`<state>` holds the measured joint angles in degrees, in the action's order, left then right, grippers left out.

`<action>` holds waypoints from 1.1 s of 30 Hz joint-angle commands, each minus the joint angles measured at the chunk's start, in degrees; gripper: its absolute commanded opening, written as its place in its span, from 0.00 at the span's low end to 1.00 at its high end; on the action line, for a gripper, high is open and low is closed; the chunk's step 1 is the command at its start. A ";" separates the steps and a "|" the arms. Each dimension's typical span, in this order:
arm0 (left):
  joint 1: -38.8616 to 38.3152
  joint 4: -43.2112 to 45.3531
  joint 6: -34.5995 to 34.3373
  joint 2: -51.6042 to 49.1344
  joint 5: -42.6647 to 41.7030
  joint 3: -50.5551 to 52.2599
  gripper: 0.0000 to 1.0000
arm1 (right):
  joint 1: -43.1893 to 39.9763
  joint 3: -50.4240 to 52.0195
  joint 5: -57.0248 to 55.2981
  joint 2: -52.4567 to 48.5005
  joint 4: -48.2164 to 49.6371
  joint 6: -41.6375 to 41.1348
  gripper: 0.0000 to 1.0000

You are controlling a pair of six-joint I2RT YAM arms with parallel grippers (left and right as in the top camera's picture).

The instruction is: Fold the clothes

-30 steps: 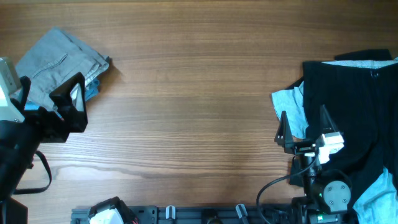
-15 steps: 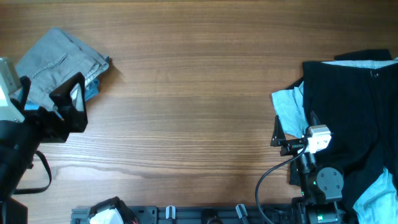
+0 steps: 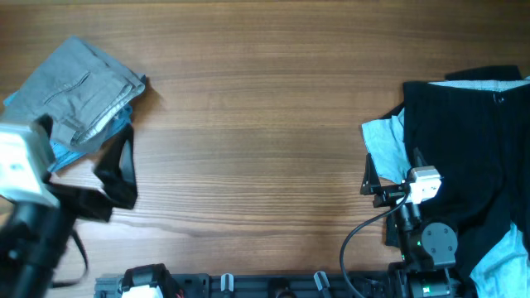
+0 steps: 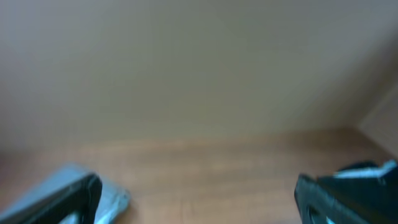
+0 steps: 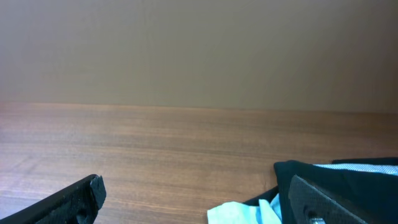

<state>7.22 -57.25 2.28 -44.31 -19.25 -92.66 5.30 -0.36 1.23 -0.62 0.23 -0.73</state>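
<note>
Overhead: grey shorts (image 3: pixel 79 87) lie folded at 10 o'clock, their left edge cut off by the frame, light-blue cloth (image 3: pixel 65 154) poking out underneath. Left gripper (image 3: pixel 81 149) is blurred just below them — jaws spread, nothing held; can't tell if it touches them. Right gripper (image 3: pixel 392 176) at 4 o'clock, spread, empty, beside black garments (image 3: pixel 464 141) that run off the right edge. Table (image 3: pixel 265 116) is open wood between.
Left wrist: heavily blurred, fingers (image 4: pixel 56 202) in the bottom corners.
Right wrist: fingers (image 5: pixel 68 198) wide apart — black cloth at 5 o'clock.
</note>
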 commanded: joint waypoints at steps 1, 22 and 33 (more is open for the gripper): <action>-2.49 12.52 5.62 9.18 -7.32 19.10 1.00 | 0.09 0.07 -0.39 0.35 0.11 0.72 1.00; -6.75 54.80 6.32 44.13 -3.21 92.32 1.00 | 0.09 0.07 -0.37 0.35 0.11 0.70 1.00; -6.75 54.88 6.32 43.98 -3.21 92.32 1.00 | 0.09 0.07 -0.39 0.35 0.11 0.70 1.00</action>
<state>0.80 -2.55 7.90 -0.78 -23.40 -0.80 5.30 -0.36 1.23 -0.67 0.16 -0.71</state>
